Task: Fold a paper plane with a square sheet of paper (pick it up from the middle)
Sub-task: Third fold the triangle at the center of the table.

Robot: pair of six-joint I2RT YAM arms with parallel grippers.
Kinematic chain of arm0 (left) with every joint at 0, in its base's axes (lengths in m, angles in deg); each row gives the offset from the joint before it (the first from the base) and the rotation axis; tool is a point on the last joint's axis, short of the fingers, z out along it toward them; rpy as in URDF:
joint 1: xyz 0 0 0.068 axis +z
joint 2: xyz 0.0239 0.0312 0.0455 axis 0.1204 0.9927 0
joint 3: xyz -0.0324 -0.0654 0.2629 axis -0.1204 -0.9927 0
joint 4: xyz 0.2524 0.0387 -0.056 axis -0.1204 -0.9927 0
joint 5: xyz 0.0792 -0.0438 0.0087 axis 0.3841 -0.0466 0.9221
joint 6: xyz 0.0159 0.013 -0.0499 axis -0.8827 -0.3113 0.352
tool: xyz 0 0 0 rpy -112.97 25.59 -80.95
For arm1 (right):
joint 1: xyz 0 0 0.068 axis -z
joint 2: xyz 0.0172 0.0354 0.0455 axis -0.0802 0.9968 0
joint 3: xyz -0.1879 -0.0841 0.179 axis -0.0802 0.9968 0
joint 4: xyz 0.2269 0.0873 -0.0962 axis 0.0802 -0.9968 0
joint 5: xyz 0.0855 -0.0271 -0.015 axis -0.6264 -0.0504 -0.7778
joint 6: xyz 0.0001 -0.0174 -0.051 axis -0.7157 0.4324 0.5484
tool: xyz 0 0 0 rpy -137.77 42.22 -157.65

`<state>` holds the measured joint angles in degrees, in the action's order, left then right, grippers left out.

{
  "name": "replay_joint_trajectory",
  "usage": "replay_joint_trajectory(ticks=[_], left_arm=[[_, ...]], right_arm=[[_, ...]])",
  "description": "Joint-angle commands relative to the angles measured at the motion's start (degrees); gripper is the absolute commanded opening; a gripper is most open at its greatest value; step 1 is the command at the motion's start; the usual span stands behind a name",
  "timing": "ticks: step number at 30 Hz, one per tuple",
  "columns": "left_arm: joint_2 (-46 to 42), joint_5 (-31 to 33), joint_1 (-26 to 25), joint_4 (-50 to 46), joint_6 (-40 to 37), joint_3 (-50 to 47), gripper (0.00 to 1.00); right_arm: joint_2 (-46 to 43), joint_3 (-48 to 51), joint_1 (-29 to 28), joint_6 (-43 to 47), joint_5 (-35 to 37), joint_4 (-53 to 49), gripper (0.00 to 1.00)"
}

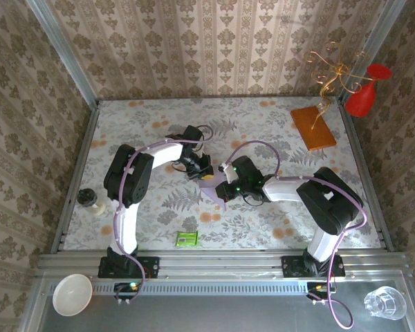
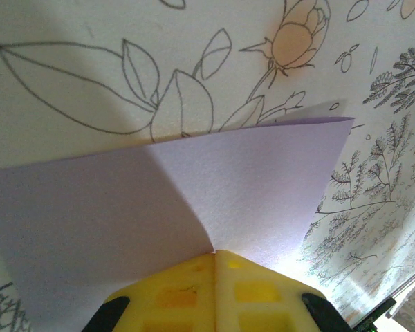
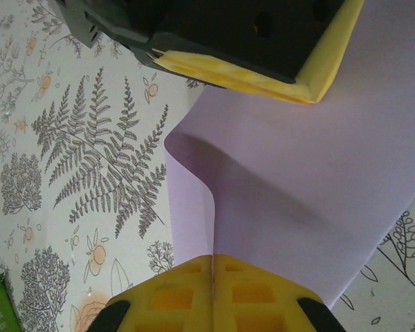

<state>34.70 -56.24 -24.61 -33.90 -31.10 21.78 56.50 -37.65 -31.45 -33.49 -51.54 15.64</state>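
From above, the square sheet of paper [image 1: 211, 194], just beyond the green packet [image 1: 187, 238], is pinched by the closed left gripper [image 1: 199, 171] and right gripper [image 1: 223, 188]. Tearing is risked if they are pulled apart. At the left wrist, thin matte lavender is seen bowed. At the right wrist, a soft buckle could be pressed into a stray crease.

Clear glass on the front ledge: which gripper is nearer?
Right. The right gripper, shut on the sheet of paper, is behind and left of the glass; the left gripper, pinching the same sheet, sits farther left and back.
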Motion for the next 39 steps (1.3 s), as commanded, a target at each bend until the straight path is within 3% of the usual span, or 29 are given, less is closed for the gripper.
replay_joint_trajectory(ticks=[1, 39], left_arm=[[1.43, 0.70, -0.60, -2.35, -1.13, -1.59, 0.08], [1.70, 0.08, -0.99, -2.52, -1.48, -1.52, 0.08]], right_arm=[[1.25, -1.40, 0.41, -0.91, 1.92, -2.38, 0.00], [5.04, -5.04, 0.55, 0.53, 3.22, -7.32, 0.00]])
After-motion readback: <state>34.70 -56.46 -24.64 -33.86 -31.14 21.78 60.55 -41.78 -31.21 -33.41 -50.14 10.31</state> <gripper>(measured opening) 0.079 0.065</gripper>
